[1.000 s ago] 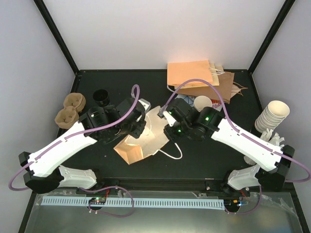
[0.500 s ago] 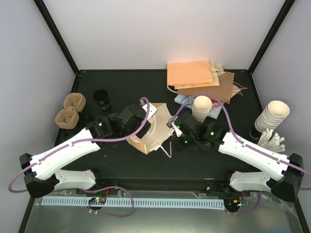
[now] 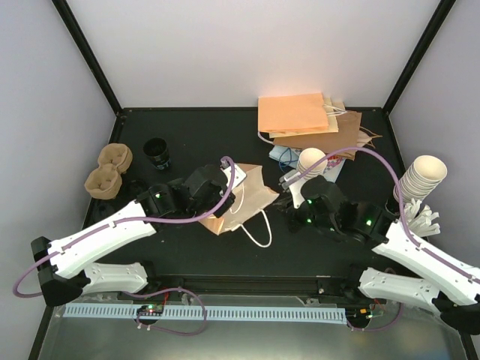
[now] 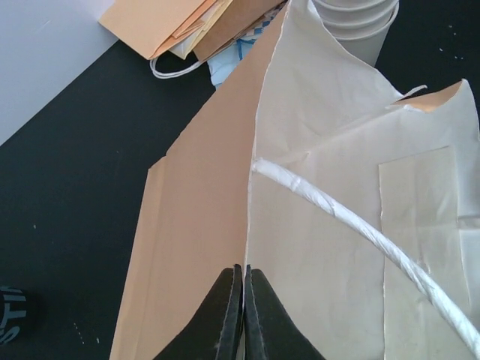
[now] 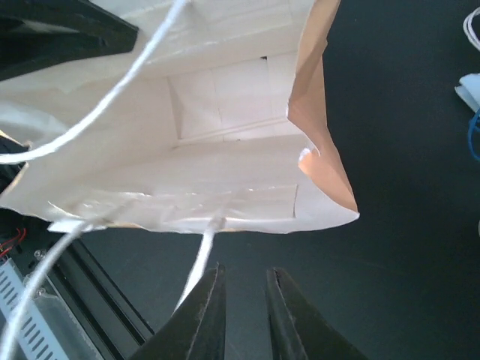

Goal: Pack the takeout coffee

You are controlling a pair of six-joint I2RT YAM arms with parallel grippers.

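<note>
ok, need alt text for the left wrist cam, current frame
The left gripper, jaws shut, pinches the rim of a paper bag lying on the black table. The bag is brown outside and white inside, with a white cord handle across the lining. Stacked white cups and flat spare bags sit beyond it.

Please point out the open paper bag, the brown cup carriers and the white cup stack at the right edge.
open paper bag (image 3: 251, 196), top view, brown side.
brown cup carriers (image 3: 103, 180), top view, nearer carrier.
white cup stack (image 3: 426, 171), top view, top cup's mouth.
</note>
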